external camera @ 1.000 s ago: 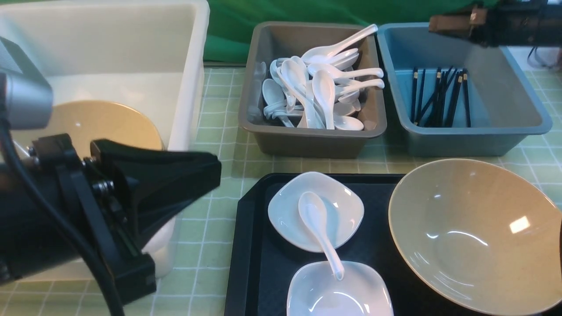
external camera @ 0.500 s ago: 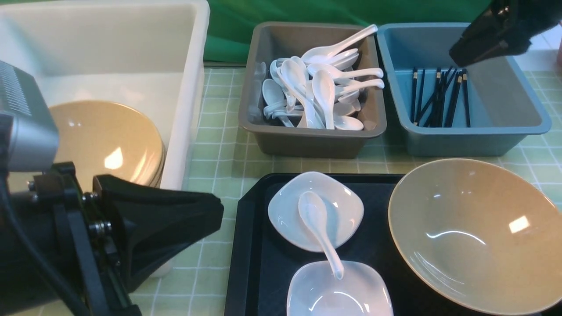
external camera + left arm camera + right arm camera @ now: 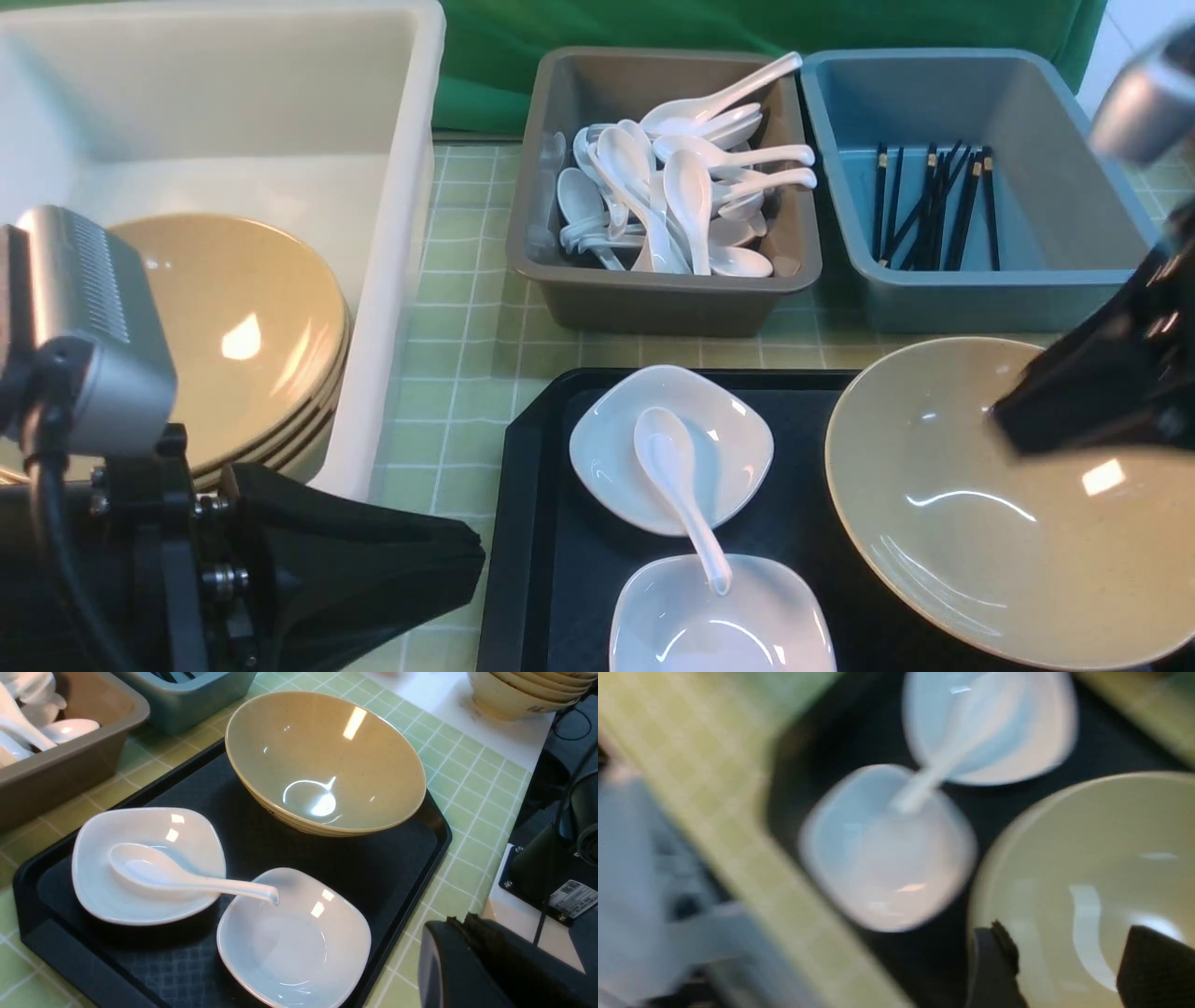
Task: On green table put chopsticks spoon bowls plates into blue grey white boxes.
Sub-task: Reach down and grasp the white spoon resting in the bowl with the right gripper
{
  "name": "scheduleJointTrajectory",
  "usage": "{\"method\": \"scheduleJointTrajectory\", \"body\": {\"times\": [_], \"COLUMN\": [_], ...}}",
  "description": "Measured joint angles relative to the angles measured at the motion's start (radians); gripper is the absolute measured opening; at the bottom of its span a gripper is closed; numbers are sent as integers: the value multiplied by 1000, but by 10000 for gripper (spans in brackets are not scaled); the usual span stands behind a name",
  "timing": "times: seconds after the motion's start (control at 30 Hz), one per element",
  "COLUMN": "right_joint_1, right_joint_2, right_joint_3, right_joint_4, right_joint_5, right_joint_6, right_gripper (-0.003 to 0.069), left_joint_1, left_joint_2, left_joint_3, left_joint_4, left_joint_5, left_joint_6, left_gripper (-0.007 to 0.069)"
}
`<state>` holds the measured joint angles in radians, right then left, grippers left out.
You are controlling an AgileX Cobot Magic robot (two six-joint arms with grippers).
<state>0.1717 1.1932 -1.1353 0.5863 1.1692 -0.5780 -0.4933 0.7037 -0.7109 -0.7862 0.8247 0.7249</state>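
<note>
A tan bowl (image 3: pixel 971 523) sits on the right of the black tray (image 3: pixel 527 541). My right gripper (image 3: pixel 1013 420) hangs open over its inside, nothing between its fingers (image 3: pixel 994 956). Two white plates (image 3: pixel 607 448) (image 3: pixel 691 635) lie left of it, with a spoon (image 3: pixel 665 457) bridging them. My left gripper (image 3: pixel 467 560) is shut and empty at the near left, beside the tray. On the green table (image 3: pixel 467 373), the white box (image 3: pixel 411 187) holds stacked bowls (image 3: pixel 233 327), the grey box (image 3: pixel 653 303) several spoons, the blue box (image 3: pixel 980 303) chopsticks (image 3: pixel 934 205).
A stack of tan bowls (image 3: pixel 523 690) stands beyond the cloth's edge in the left wrist view. Dark equipment and cables (image 3: pixel 560 882) sit off the table there. A green backdrop (image 3: pixel 653 23) rises behind the boxes. The right wrist view is blurred.
My right arm swung across from above the blue box to over the tan bowl on the tray. My left arm dropped back toward the near edge, uncovering the bowls in the white box.
</note>
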Motion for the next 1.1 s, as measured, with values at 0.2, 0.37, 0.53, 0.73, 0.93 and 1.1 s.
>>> {"method": "scheduleJointTrajectory", "body": {"times": [0.2, 0.37, 0.53, 0.73, 0.93, 1.1], "right_joint_1": [131, 322, 487, 516, 516, 516], "right_joint_2": [74, 184, 315, 455, 559, 563], "right_joint_3": [28, -26, -70, -72, -72, -72], "right_joint_4": [163, -58, -248, -266, -273, -281], "right_joint_5": [-2, -39, -216, -343, -420, -431], "right_joint_6": [-74, 132, 479, 645, 685, 686], "right_gripper": [371, 371, 371, 394, 459, 467], "left_joint_1": [0, 0, 0, 0, 0, 0], "left_joint_2": [0, -17, -105, -257, -377, -386], "left_joint_3": [-52, -142, -179, -176, -133, -129], "left_joint_4": [85, 233, 351, 354, 354, 352], "left_joint_5": [60, 161, 240, 238, 208, 218], "left_joint_6": [-27, -130, -272, -283, -276, -285], "left_gripper": [-2, -2, -2, -2, -2, -2]}}
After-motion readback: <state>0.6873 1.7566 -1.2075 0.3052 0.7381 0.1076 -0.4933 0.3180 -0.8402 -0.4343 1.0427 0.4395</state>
